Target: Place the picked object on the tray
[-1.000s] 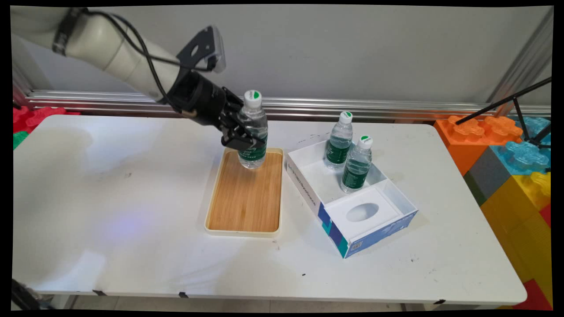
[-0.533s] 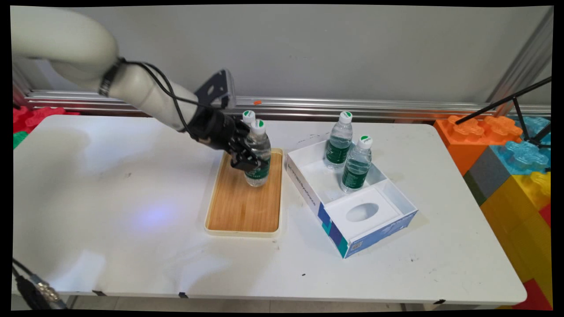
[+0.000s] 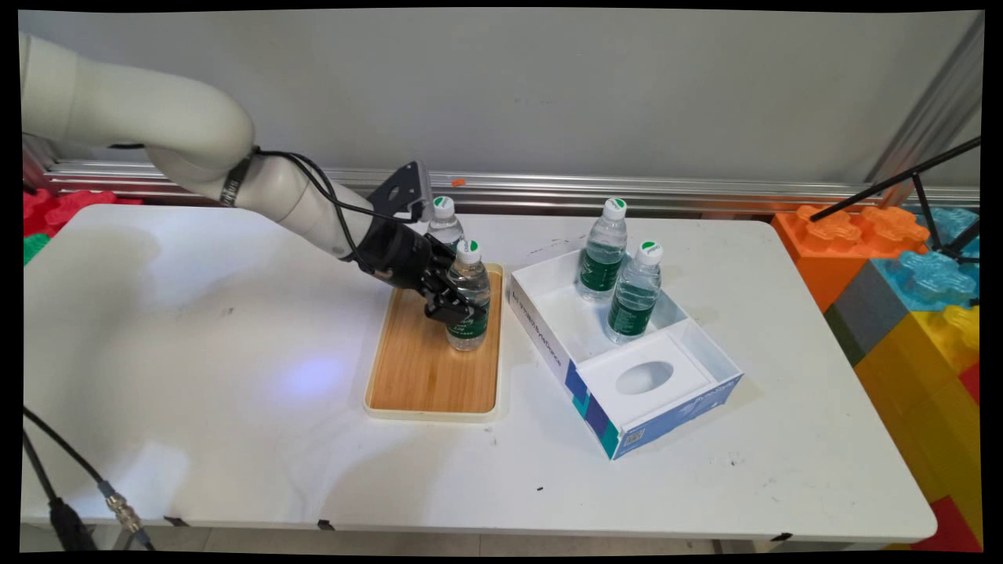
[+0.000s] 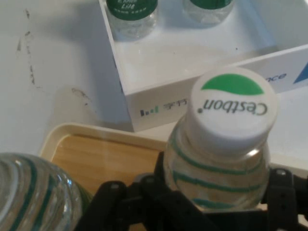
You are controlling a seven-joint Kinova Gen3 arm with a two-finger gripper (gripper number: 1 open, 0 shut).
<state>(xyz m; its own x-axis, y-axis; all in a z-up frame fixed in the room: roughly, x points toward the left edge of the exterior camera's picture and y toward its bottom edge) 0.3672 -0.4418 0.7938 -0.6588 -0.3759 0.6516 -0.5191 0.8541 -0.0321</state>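
1. The gripper (image 3: 454, 301) is clamped round a small water bottle (image 3: 468, 299), its black fingers pressed to either side of the clear body just above the label.
2. That bottle is clear plastic with ribbed shoulders, a dark green label round its lower half and a white cap (image 4: 234, 107) with a green crescent; in the hand view the cap reads "Cestbon".
3. It stands upright over the tray (image 3: 407, 376), near the tray's right side, about midway along it. Its base looks to be on or just above the wood; I cannot tell which.
4. The tray is a long wooden board with a cream rim, lying mid-table with its short sides facing near and far.
5. A second bottle (image 3: 444, 223) of the same kind stands just behind the gripper at the tray's far edge, partly hidden by the hand. In the hand view its ribbed side fills the lower left corner (image 4: 36, 192).
6. Just right of the tray lies an open white box (image 3: 627, 427) with blue and teal printed sides, turned at a slant to the table's edges.
7. Two more bottles stand upright in the box's far compartment, one toward the far corner (image 3: 604, 251) and one nearer the middle (image 3: 635, 292), close together.
8. The box's near part holds a white insert (image 3: 644, 378) with an oval hollow.
9. Beyond the table's (image 3: 196, 352) right edge is a stack of big toy bricks (image 3: 909, 290) in orange, blue, grey and yellow.
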